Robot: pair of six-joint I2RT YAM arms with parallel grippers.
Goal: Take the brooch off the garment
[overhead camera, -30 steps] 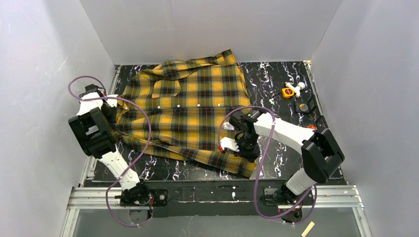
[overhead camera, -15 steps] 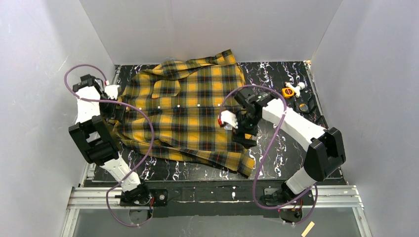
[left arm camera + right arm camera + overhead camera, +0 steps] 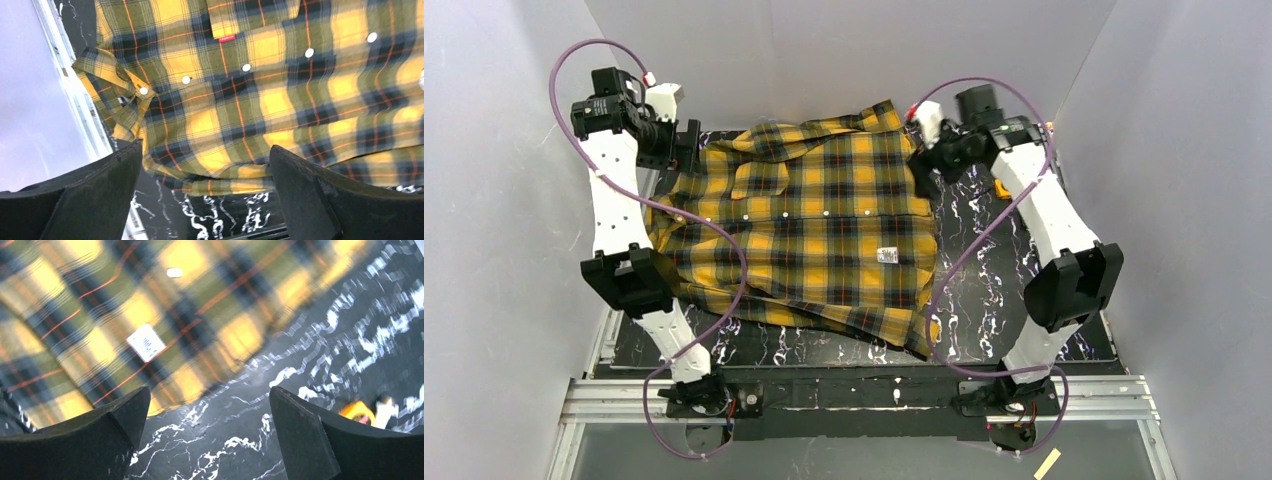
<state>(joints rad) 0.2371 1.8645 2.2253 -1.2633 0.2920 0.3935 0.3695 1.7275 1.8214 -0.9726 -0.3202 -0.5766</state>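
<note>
The garment (image 3: 814, 225), a yellow-and-black plaid shirt with white snaps, lies spread on the black marbled table (image 3: 984, 270). Its chest pocket (image 3: 759, 180) and small white label (image 3: 886, 255) face up. I cannot pick out the brooch in any view. My left gripper (image 3: 686, 145) hangs open, high over the shirt's far left corner. In the left wrist view the left gripper (image 3: 205, 147) frames the shirt's edge (image 3: 235, 180) with nothing between the fingers. My right gripper (image 3: 924, 165) is open and empty above the shirt's far right edge. The right wrist view, blurred, shows the right gripper (image 3: 210, 389) over bare table beside the label (image 3: 145, 342).
White walls close in the table on three sides. An orange item (image 3: 357, 412) and a small white one (image 3: 385, 407) lie on the table to the right of the shirt. A metal rail (image 3: 854, 395) with both arm bases runs along the near edge.
Both grippers have opened and let go of the shirt. Both arms have risen and swung towards the far wall. The shirt now lies flatter, with its label uncovered.
</note>
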